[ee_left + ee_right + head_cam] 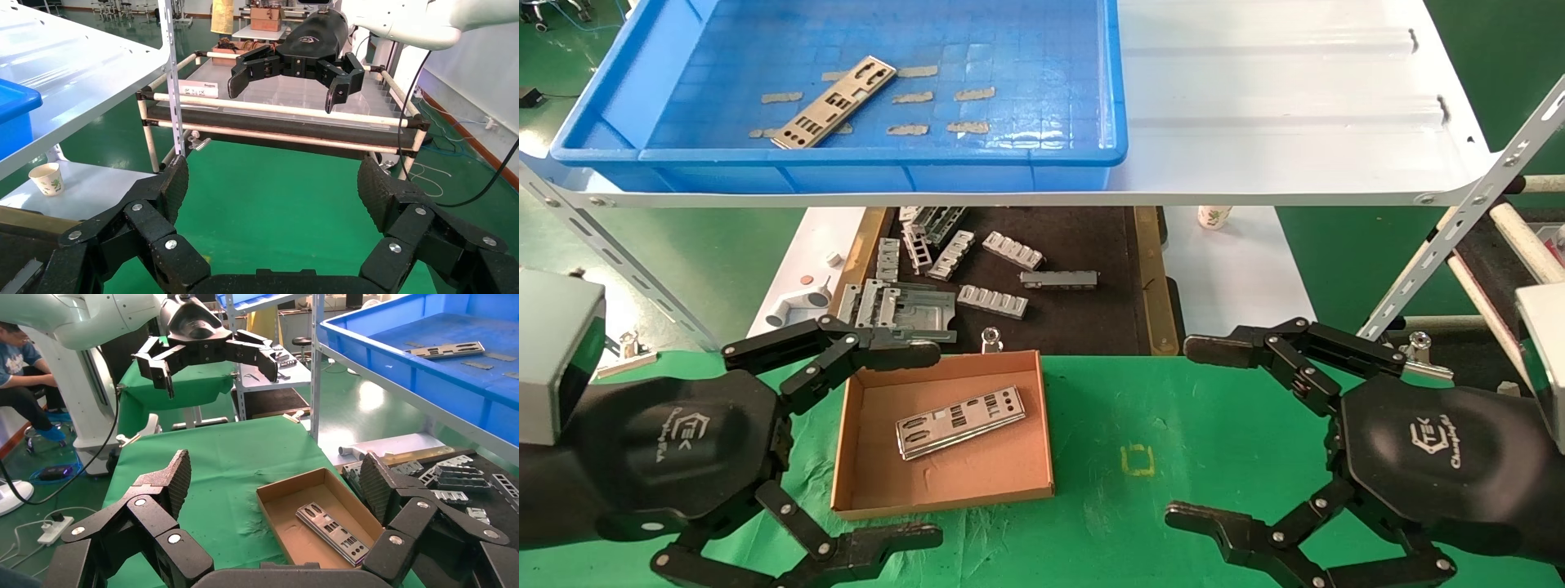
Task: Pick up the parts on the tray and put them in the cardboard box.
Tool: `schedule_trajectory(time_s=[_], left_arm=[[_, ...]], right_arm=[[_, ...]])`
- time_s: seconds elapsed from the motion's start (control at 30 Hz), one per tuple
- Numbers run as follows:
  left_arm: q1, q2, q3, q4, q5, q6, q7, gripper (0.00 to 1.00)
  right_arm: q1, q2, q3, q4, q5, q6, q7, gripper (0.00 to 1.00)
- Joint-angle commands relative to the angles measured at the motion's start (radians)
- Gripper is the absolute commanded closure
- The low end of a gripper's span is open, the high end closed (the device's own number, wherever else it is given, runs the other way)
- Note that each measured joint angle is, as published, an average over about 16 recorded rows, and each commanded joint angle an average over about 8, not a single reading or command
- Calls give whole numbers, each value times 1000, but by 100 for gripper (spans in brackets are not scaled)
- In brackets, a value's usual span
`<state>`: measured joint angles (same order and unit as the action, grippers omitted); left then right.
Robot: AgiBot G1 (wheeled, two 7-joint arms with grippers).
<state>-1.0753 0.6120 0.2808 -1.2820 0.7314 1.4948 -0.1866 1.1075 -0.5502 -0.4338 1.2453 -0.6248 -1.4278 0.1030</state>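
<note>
Two parts: flat punched silver plates, one (834, 102) on the gridded blue tray (617, 98), one (960, 421) in the cardboard box (862, 425).
Grippers: left gripper (870, 445) and right gripper (1214, 433) both spread wide, empty, over green cloth.

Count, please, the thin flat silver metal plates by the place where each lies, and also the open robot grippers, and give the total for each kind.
Thin flat silver metal plates in the shallow blue plastic tray: 1
Thin flat silver metal plates in the shallow brown cardboard box: 1
Total plates: 2
Open black grippers: 2, the left gripper and the right gripper
</note>
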Motion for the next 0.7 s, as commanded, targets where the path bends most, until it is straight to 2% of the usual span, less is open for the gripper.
schedule_trajectory(time_s=[0.03, 0.7], left_arm=[[0, 0, 0, 0, 0, 0, 0, 0], [0, 0, 0, 0, 0, 0, 0, 0]], right_arm=[[0, 0, 0, 0, 0, 0, 0, 0], [0, 0, 0, 0, 0, 0, 0, 0]])
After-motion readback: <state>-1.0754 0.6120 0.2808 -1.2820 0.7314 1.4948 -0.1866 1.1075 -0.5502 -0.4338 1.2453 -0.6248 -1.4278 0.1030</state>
